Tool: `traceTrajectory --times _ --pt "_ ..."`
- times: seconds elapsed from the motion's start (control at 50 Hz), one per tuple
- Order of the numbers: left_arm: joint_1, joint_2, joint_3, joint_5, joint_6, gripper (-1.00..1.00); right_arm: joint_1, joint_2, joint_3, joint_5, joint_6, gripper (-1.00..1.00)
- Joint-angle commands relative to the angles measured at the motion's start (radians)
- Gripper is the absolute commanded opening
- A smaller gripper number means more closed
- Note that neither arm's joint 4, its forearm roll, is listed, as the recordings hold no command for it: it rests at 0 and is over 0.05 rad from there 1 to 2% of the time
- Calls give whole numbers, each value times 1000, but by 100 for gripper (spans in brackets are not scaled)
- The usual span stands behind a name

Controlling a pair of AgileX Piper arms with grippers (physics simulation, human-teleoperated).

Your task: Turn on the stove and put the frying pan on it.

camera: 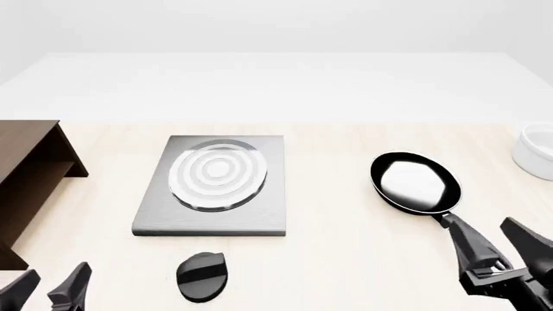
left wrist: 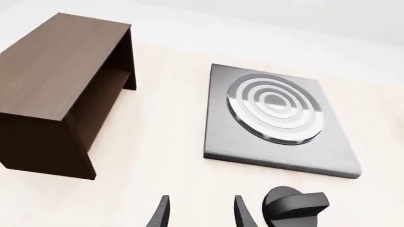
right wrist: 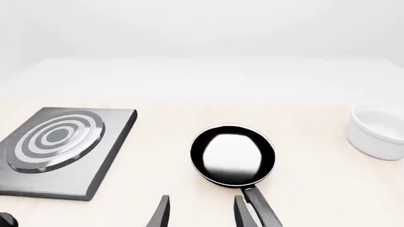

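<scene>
The worktop [camera: 346, 259] is pale, light wood and holds everything. The biggest thing on it is the dark brown wooden shelf [camera: 26, 188], which stands at the far left in the front view. Next is the stove [camera: 259, 214], a flat grey slab lying left of the middle, with a round burner [camera: 217, 173] of silver rings on top. Nothing sits on the burner. The frying pan [camera: 415, 183] lies flat on the worktop to the right of the stove, well apart from it. It is round and black with a shiny pale inside, and its long black handle [camera: 458, 227] points back toward the right arm. A white bowl [camera: 537, 152] stands at the far right edge, near the pan but not touching it. The black knob [camera: 202, 276] lies just in front of the stove, near its front edge. The right claw [camera: 499, 241] is open, with one finger right by the end of the pan handle; it is hard to tell if it touches. The left claw [camera: 50, 286] is open too and holds nothing. It hangs low at the left, near the knob and a little to its left, not touching it.
</scene>
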Motion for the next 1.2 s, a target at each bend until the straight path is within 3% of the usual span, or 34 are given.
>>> traceTrajectory --times 0.02,0.08,0.14,0.16,0.22,0.3,0.46,0.72,0.78,0.92,0.96,0.98,1.0,1.2 --pt "-14 -12 5 2 -38 100 153 131 -158 165 -20 100" --pt "-17 -12 5 4 -47 100 210 186 -226 253 -26 100" --pt "-19 -12 5 5 -53 100 293 217 -296 346 17 100" --pt "-19 -12 5 5 -53 100 293 216 -296 347 17 100" --pt "-22 -12 5 4 -54 100 239 273 -375 444 -66 100" --pt "-23 -12 5 5 -58 100 224 331 -489 586 -119 100" --pt "-24 -12 5 4 -54 100 188 497 -557 720 -161 100" --pt "-25 -12 5 4 -51 100 16 705 -605 822 -323 100" --pt "-25 -12 5 3 -51 100 -72 747 -643 847 -396 100" --pt "-25 -12 5 3 -51 100 -150 799 -700 877 -458 100" --pt "-25 -12 5 3 -52 100 -206 829 -713 873 -510 100" --pt "-25 -12 5 3 -52 100 -206 829 -713 873 -510 100" --pt "-25 -12 5 3 -52 100 -253 852 -705 859 -562 100" --pt "-24 -12 5 1 -48 100 -303 915 -743 859 -603 100"
